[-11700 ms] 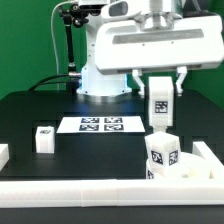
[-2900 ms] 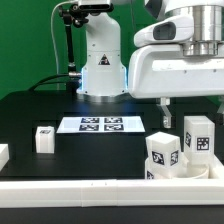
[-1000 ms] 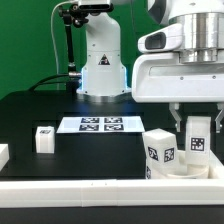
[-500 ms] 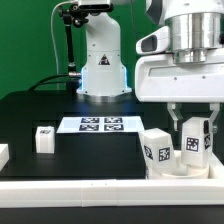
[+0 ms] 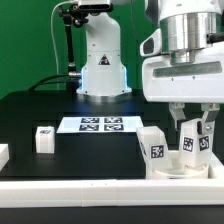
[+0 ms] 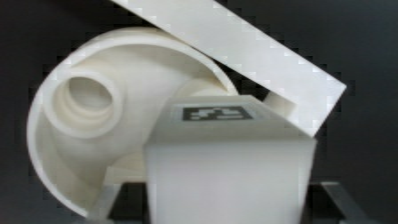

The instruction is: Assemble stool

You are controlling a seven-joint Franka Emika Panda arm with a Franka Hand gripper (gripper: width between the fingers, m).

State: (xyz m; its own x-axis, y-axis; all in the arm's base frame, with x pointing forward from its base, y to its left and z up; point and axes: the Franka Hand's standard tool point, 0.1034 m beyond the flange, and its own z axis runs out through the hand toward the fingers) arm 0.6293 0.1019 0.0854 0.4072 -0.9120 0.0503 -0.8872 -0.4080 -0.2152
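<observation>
Table [image 5: 30, 112]: black; bears every part
Border rail [image 5: 90, 188]: long and white, along the front edge
Marker board [image 5: 100, 124]: flat on the table, in front of the arm's base [image 5: 100, 62]
Seat [image 5: 170, 171]: thick white disc just behind the border rail, at the exterior view's right; the wrist view shows its round stepped socket [image 6: 86, 100]
Gripper [image 5: 194, 132]: low over the seat; fingers [image 5: 180, 120] clenched on the held leg [image 5: 193, 148], one on each side of it
Held leg: white block, tag facing the exterior camera; leaning a little; lower end down at the seat's top — whether it sits in a socket cannot be told; in the wrist view [image 6: 222, 165] it fills the middle, tag on its upper face, the seat behind it
Second leg [image 5: 153, 148]: standing on the seat, tilted, tag toward the camera; near the held leg but apart, on the exterior view's left of it
Third leg [image 5: 44, 138]: alone on the table at the exterior view's left — well apart from the seat
</observation>
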